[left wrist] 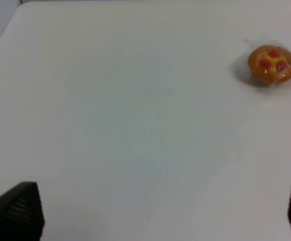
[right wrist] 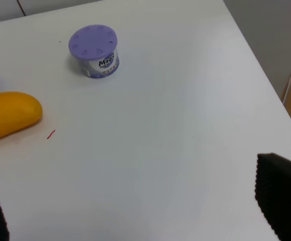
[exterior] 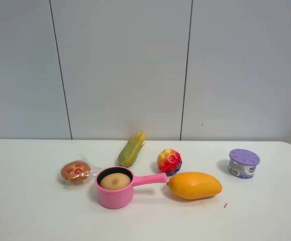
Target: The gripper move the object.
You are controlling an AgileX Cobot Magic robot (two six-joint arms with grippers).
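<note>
The tan potato [exterior: 115,181] with a reddish blotch lies inside the pink saucepan [exterior: 110,198] at the middle front of the table. Neither arm shows in the exterior high view. My left gripper [left wrist: 155,213] is open and empty over bare table, with the wrapped pastry [left wrist: 273,65] well ahead of it. My right gripper [right wrist: 135,213] is open and empty over the table's right part, far from the potato. Only the black fingertips [left wrist: 15,211] [right wrist: 282,193] show in the wrist views.
A wrapped pastry [exterior: 76,171] lies left of the pan, a corn cob [exterior: 131,149] behind it. A red-yellow ball [exterior: 169,161], an orange mango [exterior: 194,185] [right wrist: 7,114] and a purple-lidded tin [exterior: 244,163] [right wrist: 94,52] lie to the right. The table's right edge [right wrist: 266,75] is near.
</note>
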